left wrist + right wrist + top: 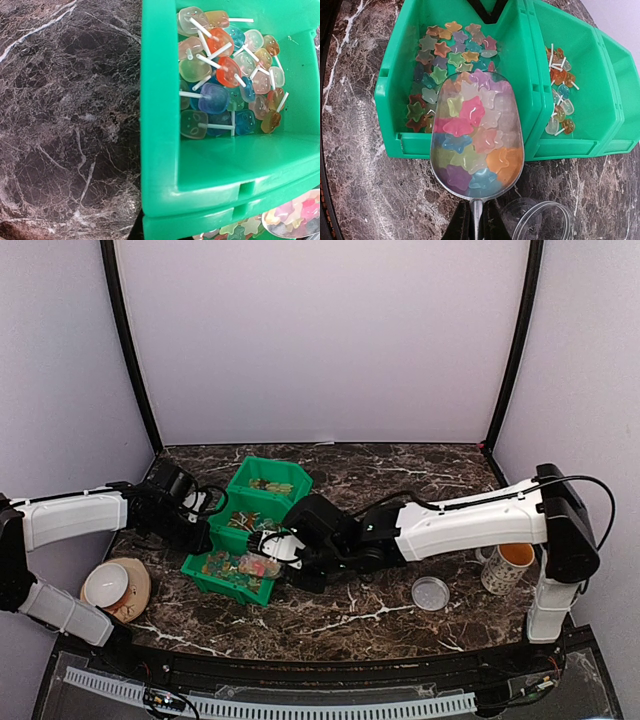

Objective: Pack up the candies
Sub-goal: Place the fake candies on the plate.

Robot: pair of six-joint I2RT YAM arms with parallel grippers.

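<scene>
Far left, your left gripper (200, 506) sits against the near green bin with its jaws together. You can't see whether it pinches anything. The middle bin holds lollipops (225, 75). The near bin (387, 95) holds star candies (472, 110). A metal scoop (468, 196) heaped with more of them hovers across its front wall. Your right gripper (476, 215) is clamped on the scoop's handle. A clear tub (540, 220) sits just beside that handle. Further right, overhead, lie a lid (431, 593) and a mug (508, 568).
</scene>
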